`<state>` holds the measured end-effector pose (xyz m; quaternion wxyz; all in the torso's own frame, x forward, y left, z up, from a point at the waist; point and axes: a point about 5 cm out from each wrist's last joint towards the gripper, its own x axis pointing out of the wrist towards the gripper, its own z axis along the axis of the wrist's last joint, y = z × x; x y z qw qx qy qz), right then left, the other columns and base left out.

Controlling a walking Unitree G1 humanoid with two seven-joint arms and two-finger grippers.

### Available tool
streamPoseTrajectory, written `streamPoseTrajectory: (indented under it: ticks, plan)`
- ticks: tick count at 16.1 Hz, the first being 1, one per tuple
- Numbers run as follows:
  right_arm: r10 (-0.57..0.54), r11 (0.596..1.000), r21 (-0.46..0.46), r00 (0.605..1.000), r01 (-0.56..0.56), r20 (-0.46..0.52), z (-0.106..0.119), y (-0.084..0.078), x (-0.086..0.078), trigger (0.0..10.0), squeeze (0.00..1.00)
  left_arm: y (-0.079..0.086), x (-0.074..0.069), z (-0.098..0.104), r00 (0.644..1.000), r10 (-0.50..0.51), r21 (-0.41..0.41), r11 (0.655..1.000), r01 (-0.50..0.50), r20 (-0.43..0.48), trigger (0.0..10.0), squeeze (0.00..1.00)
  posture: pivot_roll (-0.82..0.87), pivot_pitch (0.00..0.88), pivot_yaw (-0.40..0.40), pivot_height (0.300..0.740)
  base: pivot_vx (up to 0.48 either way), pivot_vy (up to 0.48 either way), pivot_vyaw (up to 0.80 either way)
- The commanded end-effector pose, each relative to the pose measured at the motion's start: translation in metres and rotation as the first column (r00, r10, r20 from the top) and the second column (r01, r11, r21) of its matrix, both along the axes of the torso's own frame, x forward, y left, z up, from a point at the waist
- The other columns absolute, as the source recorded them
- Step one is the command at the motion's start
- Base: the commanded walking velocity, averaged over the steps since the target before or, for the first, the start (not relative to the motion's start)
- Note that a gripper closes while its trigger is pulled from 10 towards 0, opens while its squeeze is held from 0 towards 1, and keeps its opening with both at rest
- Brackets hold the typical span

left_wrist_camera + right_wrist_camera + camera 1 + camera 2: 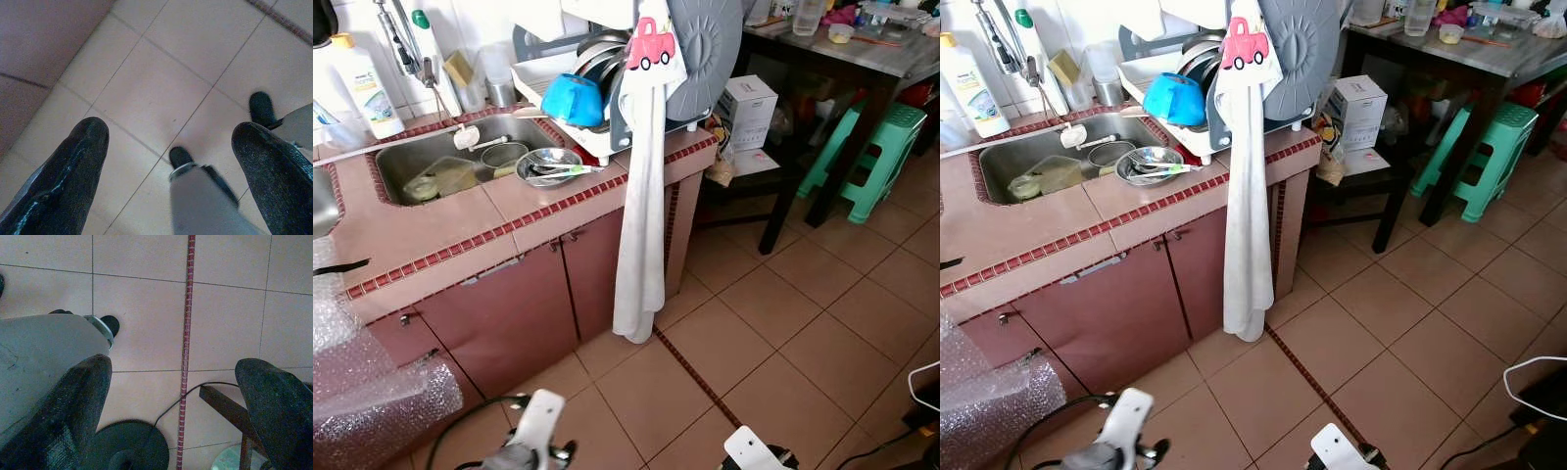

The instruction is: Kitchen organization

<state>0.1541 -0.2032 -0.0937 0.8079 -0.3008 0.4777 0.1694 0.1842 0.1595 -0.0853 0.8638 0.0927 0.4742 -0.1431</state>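
Sink [396, 166] — left gripper [168, 147] agape

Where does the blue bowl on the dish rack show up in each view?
Left eye view: blue bowl upper centre, on the dish rack, right of the sink.
Right eye view: same bowl, shifted further left.
Left wrist view: floor tiles, no bowl.
Right wrist view: floor tiles, no bowl.
Shared landmark: hanging white towel, beside the bowl.

A green stool [881, 157] stands by a dark table [862, 59], and a white box [747, 110] sits on a lower one beside the counter.
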Motion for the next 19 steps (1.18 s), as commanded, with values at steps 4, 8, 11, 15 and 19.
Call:
streamPoseTrajectory:
  ticks: [4,8,11,15,19]
  plan:
    - [0.005,1.000,-0.012,0.999,-0.006,-0.035,-0.004,0.000,-0.009,10.0,0.00,0.001,-0.002,-0.001,1.000,-0.004,-0.006,1.000,0.004,-0.007,10.0,0.00,-0.01,0.000,0.053,0.740,0.000,0.000,0.00]
    - [0.005,1.000,-0.012,0.999,-0.006,-0.035,-0.004,0.000,-0.009,10.0,0.00,0.001,-0.002,-0.001,1.000,-0.004,-0.006,1.000,0.004,-0.007,10.0,0.00,-0.01,0.000,0.053,0.740,0.000,0.000,0.00]
    - [0.005,1.000,-0.012,0.999,-0.006,-0.035,-0.004,0.000,-0.009,10.0,0.00,0.001,-0.002,-0.001,1.000,-0.004,-0.006,1.000,0.004,-0.007,10.0,0.00,-0.01,0.000,0.053,0.740,0.000,0.000,0.00]
    - [0.005,1.000,-0.012,0.999,-0.006,-0.035,-0.004,0.000,-0.009,10.0,0.00,0.001,-0.002,-0.001,1.000,-0.004,-0.006,1.000,0.004,-0.007,10.0,0.00,-0.01,0.000,0.053,0.740,0.000,0.000,0.00]
    - [-0.005,1.000,0.007,1.000,0.005,-0.017,-0.003,0.004,-0.006,10.0,0.00,0.008,-0.019,-0.008,0.998,-0.002,0.035,0.999,0.004,-0.056,10.0,0.00,-0.02,0.000,0.063,0.740,0.000,0.000,0.00]
